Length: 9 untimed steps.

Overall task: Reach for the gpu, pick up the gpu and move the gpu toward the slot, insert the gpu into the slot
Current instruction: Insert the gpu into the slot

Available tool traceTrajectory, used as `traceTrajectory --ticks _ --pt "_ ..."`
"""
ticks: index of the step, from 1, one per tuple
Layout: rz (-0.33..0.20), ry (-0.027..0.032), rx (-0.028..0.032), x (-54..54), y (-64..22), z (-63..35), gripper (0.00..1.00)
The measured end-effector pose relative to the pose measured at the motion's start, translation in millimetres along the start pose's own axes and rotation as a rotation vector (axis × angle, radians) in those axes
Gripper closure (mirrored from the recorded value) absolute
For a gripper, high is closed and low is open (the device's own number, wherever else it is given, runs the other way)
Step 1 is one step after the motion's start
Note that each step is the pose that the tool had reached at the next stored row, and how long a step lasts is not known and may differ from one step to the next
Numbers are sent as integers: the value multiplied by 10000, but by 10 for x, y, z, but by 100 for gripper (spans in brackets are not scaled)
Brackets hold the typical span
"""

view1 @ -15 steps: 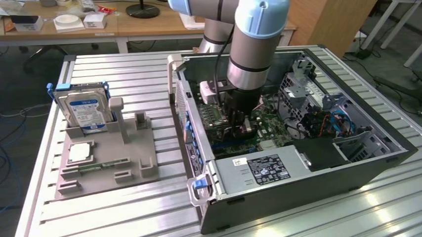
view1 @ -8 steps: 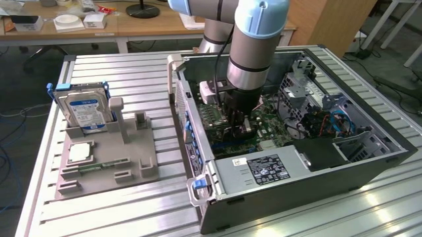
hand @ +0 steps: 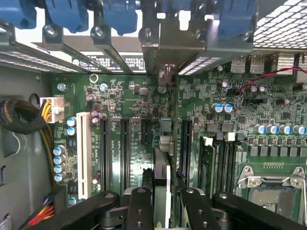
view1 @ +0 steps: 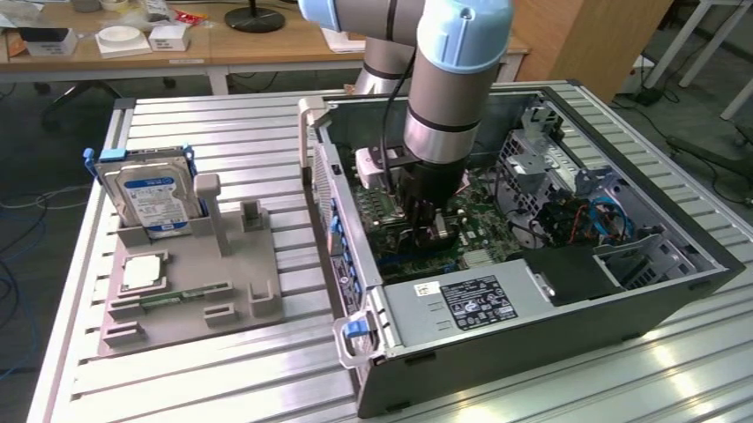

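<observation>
Looking down from your wrist camera, you have the gripper (hand: 163, 203) closed on the gpu (hand: 162, 172), its two black fingers (hand: 140, 206) pressed against either face of the thin card. You see the card edge-on, standing upright and running away from the fingers toward the rear of the case. It sits low over the green motherboard (hand: 129, 124), in line with the gap between the long black expansion slots (hand: 125, 148) on one side and another black slot (hand: 186, 148) on the other. Whether its lower edge has seated in a slot you cannot tell. Beyond the card, you face the row of metal bracket bays with blue clips (hand: 115, 14) at the back wall.

From the exterior view, your arm (view1: 453, 97) reaches straight down into the open computer case (view1: 659, 300), with the gripper (view1: 426, 220) deep inside, just above the motherboard (view1: 471, 220). The silver power supply (view1: 471, 304) lies at the case's near end.

To the exterior view's left, well apart from the case, you have a grey parts holder (view1: 189, 300) on the slatted metal table (view1: 212, 123). A blue-labelled hard drive (view1: 151, 194) stands upright in it, and a small green memory stick (view1: 182, 295) stands on its long edge nearer the front. Farther back stands a wooden desk (view1: 235, 44).
</observation>
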<state>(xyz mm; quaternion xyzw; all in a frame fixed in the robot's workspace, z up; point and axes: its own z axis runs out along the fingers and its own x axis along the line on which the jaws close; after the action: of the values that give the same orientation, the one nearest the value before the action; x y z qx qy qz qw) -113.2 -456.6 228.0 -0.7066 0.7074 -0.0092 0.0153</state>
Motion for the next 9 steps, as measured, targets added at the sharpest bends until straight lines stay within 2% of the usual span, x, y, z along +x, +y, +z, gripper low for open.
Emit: traceTrajectory --ticks 6,7,9 --pt "18 -1 -7 -2 9 -1 73" --pt "18 -12 -26 -3 11 -1 73" --pt "19 -1 -7 -2 10 -1 73"
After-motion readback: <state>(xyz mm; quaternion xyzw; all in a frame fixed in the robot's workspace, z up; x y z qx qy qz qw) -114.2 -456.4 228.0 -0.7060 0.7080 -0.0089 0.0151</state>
